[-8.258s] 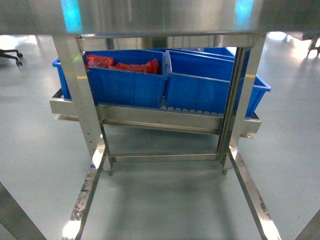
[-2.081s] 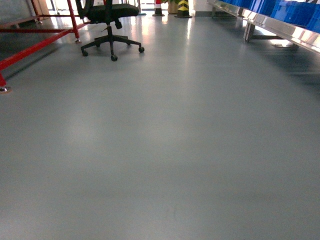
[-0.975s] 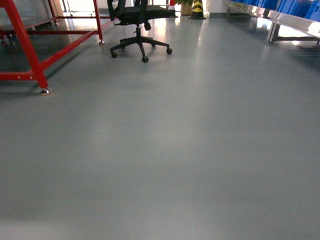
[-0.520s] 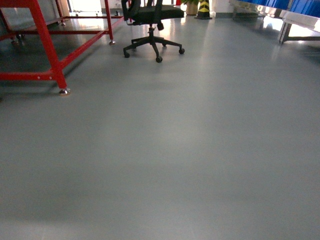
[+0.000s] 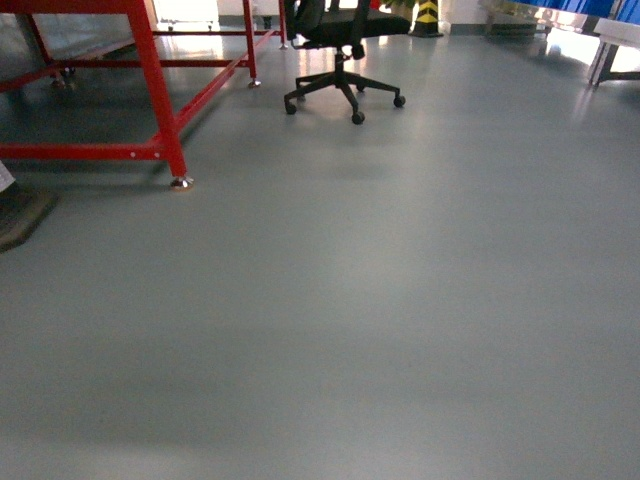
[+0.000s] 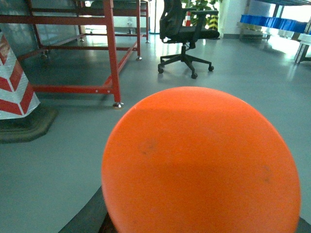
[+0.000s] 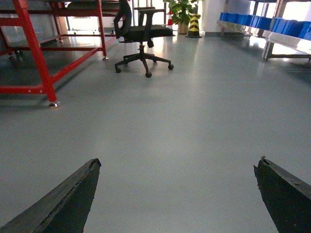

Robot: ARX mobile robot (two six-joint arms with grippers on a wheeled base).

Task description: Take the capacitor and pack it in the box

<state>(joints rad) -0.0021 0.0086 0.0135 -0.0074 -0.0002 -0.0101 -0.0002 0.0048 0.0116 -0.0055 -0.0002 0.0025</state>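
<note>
One black office chair beside red frame, on grey floor.

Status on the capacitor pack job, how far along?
Pick looks done: an orange round object fills the left wrist view, apparently carried. Right gripper is open, empty. Remaining: packing; blue bins are in view in the distance, with grey floor, a red frame and an office chair.

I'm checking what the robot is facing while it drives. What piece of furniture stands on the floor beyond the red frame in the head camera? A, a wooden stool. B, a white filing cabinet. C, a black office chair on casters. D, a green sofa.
C: a black office chair on a five-star caster base stands on the grey floor, to the right of the red frame.
</note>
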